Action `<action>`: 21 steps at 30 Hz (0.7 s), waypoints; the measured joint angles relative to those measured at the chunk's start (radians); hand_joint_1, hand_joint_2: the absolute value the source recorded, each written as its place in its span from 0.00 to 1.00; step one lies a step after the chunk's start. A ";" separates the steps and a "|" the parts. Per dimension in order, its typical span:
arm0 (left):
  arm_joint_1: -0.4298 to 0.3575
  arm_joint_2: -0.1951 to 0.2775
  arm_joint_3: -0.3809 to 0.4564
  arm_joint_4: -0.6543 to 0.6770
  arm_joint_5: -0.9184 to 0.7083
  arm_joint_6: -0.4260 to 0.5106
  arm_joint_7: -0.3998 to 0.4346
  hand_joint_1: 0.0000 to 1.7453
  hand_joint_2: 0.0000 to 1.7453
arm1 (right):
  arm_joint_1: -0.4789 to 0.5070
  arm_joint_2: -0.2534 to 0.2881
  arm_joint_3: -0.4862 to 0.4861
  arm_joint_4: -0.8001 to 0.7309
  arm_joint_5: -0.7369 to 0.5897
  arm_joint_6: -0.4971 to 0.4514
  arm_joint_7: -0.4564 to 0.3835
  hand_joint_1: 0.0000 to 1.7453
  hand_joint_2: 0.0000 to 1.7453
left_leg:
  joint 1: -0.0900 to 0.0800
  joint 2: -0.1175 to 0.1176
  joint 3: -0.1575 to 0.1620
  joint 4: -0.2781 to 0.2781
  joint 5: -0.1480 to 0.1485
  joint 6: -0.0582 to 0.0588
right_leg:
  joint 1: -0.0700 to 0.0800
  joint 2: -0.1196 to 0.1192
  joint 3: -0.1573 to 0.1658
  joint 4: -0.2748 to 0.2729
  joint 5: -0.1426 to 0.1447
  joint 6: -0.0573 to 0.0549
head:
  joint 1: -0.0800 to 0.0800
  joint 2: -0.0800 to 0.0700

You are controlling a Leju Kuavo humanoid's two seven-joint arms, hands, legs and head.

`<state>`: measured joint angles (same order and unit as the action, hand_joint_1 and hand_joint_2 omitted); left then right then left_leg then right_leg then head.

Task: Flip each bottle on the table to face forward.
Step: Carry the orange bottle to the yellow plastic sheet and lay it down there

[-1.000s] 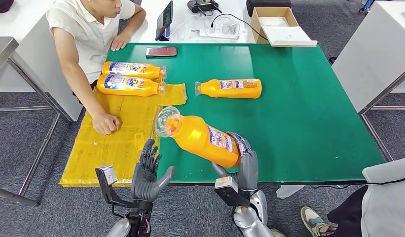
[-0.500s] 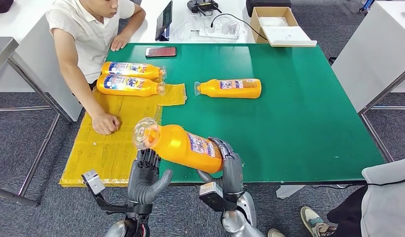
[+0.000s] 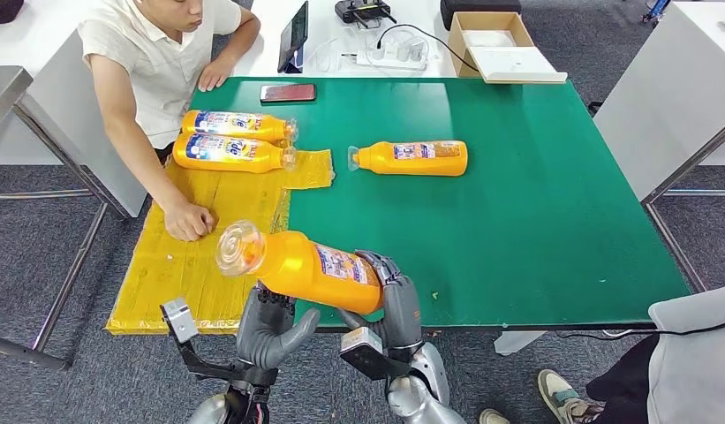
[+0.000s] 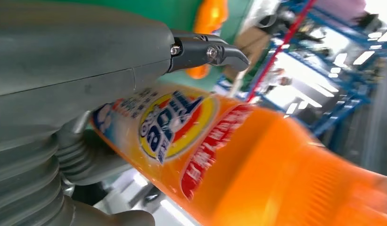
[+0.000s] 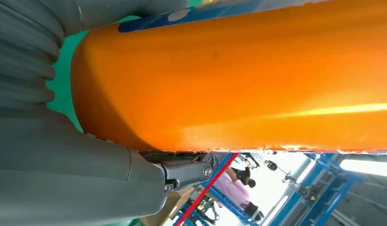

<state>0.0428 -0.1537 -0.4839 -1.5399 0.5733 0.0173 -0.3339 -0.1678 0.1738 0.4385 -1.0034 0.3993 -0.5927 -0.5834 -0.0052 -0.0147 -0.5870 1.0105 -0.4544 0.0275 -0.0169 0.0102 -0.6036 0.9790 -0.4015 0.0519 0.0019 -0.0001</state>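
Right robot hand [image 3: 389, 296] grips the base end of the held bottle [image 3: 297, 261], lifted over the near edge of the green surface [image 3: 535, 221], clear cap toward the yellow mat [image 3: 208, 256]. Left robot hand [image 3: 268, 322] sits under its body, fingers apart; cannot tell if touching. Risk: 1-end grip, so the bottle could tip or slip. Label reads as blue logo in a yellow-orange ring, writing blurred. 3 other bottles lie farther back.

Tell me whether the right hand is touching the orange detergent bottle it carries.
Touching. In the head view the right hand wraps its fingers over the base end of the orange detergent bottle, lifted above the green table.
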 joint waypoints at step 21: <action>-0.049 -0.001 -0.022 0.099 0.007 0.077 0.040 0.97 1.00 | -0.029 0.043 0.110 0.104 0.063 -0.031 0.003 1.00 1.00 | 0.000 0.000 0.000 0.000 0.000 0.000 | 0.000 0.000 0.000 0.000 0.000 0.000 | 0.000 0.000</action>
<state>-0.0062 -0.1550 -0.5058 -1.4405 0.5799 0.0941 -0.2936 -0.1963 0.2167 0.5481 -0.8996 0.4619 -0.6232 -0.5805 -0.0052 -0.0146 -0.5869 1.0105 -0.4544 0.0274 -0.0170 0.0103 -0.6037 0.9790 -0.4015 0.0519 0.0020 -0.0001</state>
